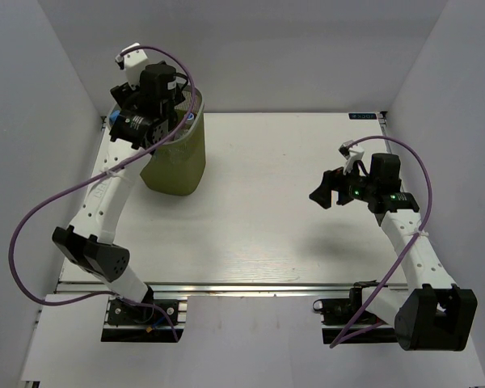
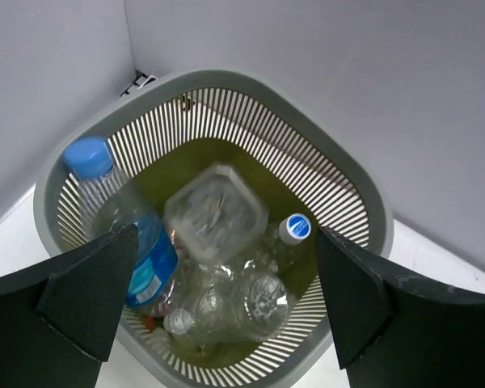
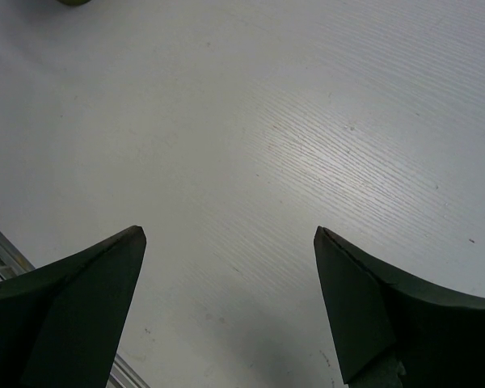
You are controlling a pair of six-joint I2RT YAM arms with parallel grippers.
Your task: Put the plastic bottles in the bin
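Note:
The olive-green mesh bin (image 1: 176, 166) stands at the far left of the table. In the left wrist view its grey rim (image 2: 373, 202) rings several clear plastic bottles. A blue-labelled bottle (image 2: 145, 255) leans at the left. A blurred plain bottle (image 2: 214, 212) lies on top in the middle. A blue-and-white-capped bottle (image 2: 295, 230) lies at the right. Another plain bottle (image 2: 259, 303) lies in front. My left gripper (image 2: 226, 234) hangs open and empty right above the bin (image 1: 155, 113). My right gripper (image 1: 327, 190) is open and empty above bare table (image 3: 230, 234).
White walls close in the table (image 1: 291, 226) on the left, back and right. The bin stands close to the left wall and back corner. A metal rail (image 1: 250, 287) runs along the near edge, with both arm bases on it.

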